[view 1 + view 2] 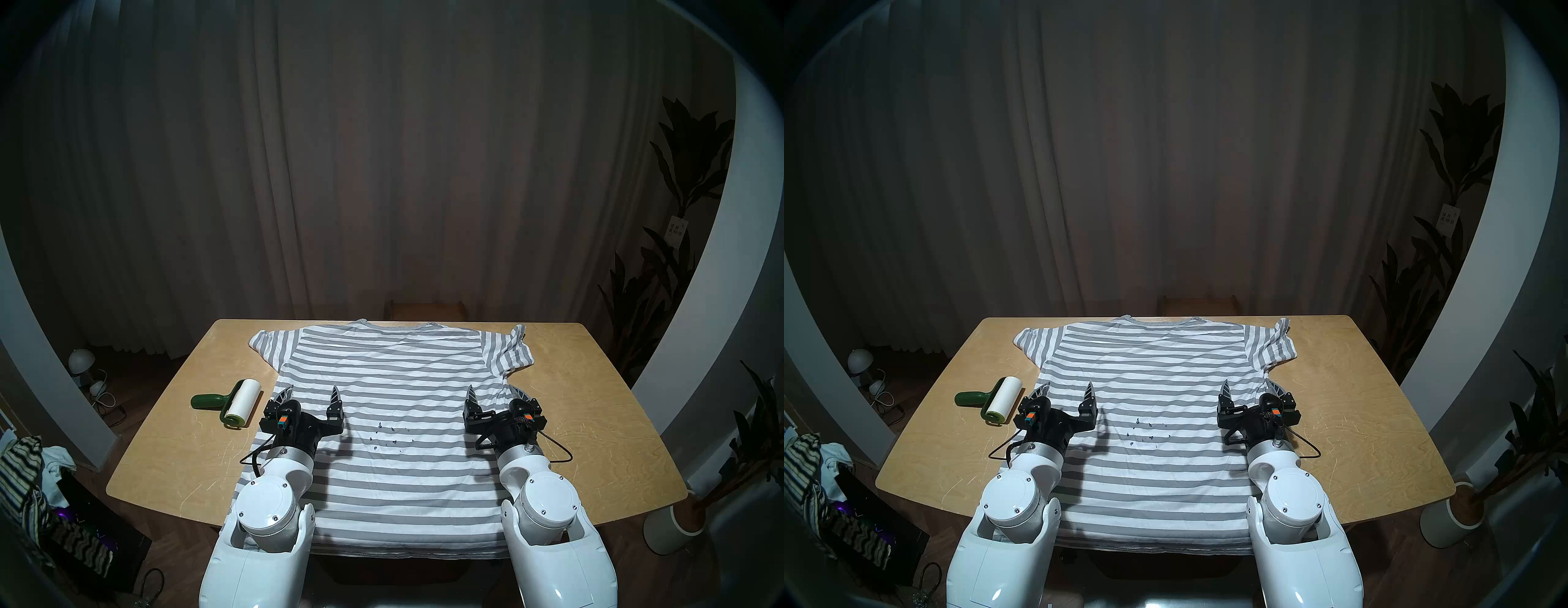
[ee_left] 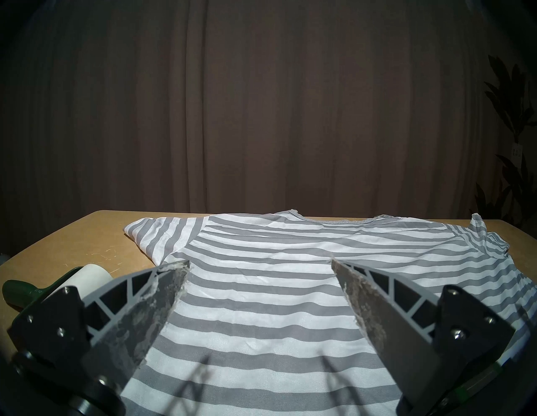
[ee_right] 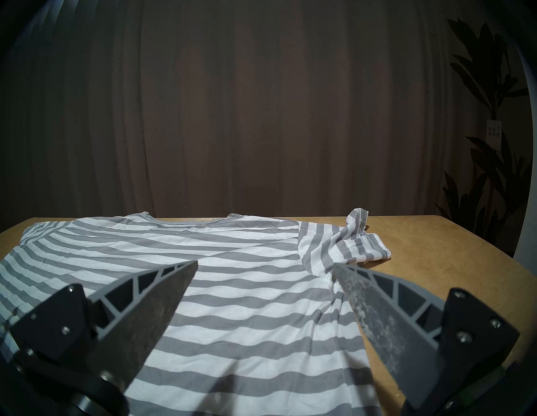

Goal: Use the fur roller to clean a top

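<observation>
Just left of our spread, empty left pincer (image 1: 310, 395), the lint roller (image 1: 237, 402) could roll away; we risk bunching the striped T-shirt (image 1: 390, 382) over the dark specks (image 1: 388, 435).

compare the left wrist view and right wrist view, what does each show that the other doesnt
Only the left wrist view shows the fur roller lying on the table beside the shirt's left edge. Only the right wrist view shows the crumpled right sleeve up close. Both show the striped top spread flat, the curtain, and their own gripper open, holding nothing.
</observation>
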Controlling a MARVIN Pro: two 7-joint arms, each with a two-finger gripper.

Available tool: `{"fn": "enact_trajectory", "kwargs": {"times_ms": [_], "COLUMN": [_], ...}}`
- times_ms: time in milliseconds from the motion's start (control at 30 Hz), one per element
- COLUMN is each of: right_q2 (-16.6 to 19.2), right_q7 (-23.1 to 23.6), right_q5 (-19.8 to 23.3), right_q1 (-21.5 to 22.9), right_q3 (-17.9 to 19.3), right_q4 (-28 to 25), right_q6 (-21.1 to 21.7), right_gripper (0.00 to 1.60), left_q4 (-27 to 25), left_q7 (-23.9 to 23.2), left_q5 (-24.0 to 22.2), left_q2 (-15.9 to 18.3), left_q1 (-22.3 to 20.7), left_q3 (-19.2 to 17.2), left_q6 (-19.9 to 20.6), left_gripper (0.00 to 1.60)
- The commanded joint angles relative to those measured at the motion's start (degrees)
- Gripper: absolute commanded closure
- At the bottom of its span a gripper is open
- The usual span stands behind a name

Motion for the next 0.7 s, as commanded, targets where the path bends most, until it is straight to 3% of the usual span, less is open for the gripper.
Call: {"fn": "enact_trajectory", "kwargs": {"times_ms": [0, 333, 367, 400, 667], "right_q2": [1.52, 2.73, 2.83, 2.97, 3.44], "right_q7": [4.82, 6.80, 7.17, 7.17, 8.10], "right_q5": [5.38, 7.71, 8.11, 7.93, 8.84], "right_q1": [-0.75, 0.25, 0.30, 0.37, 0.53], "right_q3": [1.99, 4.46, 4.63, 4.69, 5.45], "right_q4": [-2.55, -3.89, -3.95, -3.93, -3.75], "right_q6": [-1.38, -1.16, -1.04, -1.13, -0.99], "right_gripper": [0.00, 0.00, 0.00, 0.00, 0.00], "left_q4": [-3.83, -11.28, -13.62, -11.58, -18.25], "left_q7": [0.99, 2.14, 2.03, 1.98, 2.15], "left_q5": [0.85, -6.46, -7.54, -9.02, -20.80], "left_q2": [0.14, -2.44, -2.84, -2.51, -4.49], "left_q1": [0.46, 2.58, 3.85, 2.64, 5.19], "left_q3": [-0.49, -4.95, -5.27, -5.52, -9.30], "left_q6": [0.63, -1.41, -0.64, -1.84, 0.21], "left_gripper": [0.00, 0.00, 0.00, 0.00, 0.00]}}
